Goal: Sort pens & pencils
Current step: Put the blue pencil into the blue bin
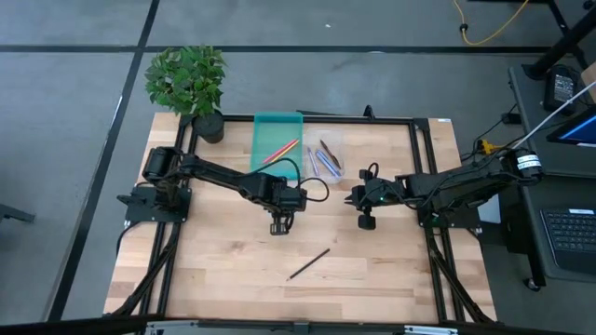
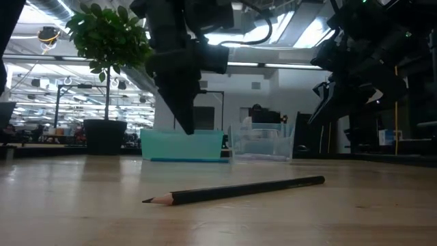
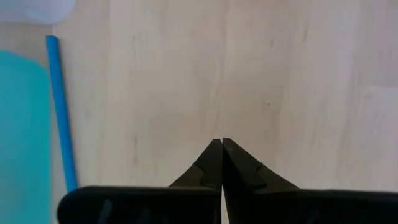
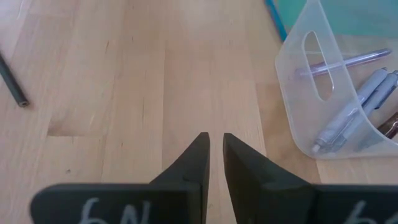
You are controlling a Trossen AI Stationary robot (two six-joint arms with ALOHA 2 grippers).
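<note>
— What is seen closest to the low camera?

— Nearest of all, a dark pencil (image 2: 235, 190) is laid flat on the bare table (image 1: 223, 270), alone and well apart from both trays.

— How is the left arm posed?

— It is stretched from its base across the table, with the left gripper (image 1: 280, 226) pointed down above the wood, near the teal tray (image 1: 277, 126). Its fingers (image 3: 211, 163) are pressed fully together, and nothing is held.

— And the right arm?

— It is reached in from the opposite side, bent at the elbow, with the right gripper (image 1: 355, 198) held near the clear tray (image 4: 292, 118). Only a narrow slit is left between its fingers (image 4: 196, 155), and nothing is gripped.

— Where are the other pens and pencils found?

— Orange and red ones (image 1: 280, 149) are lain in the teal tray; bluish and purple ones (image 1: 324, 160) are kept in the clear tray.
</note>
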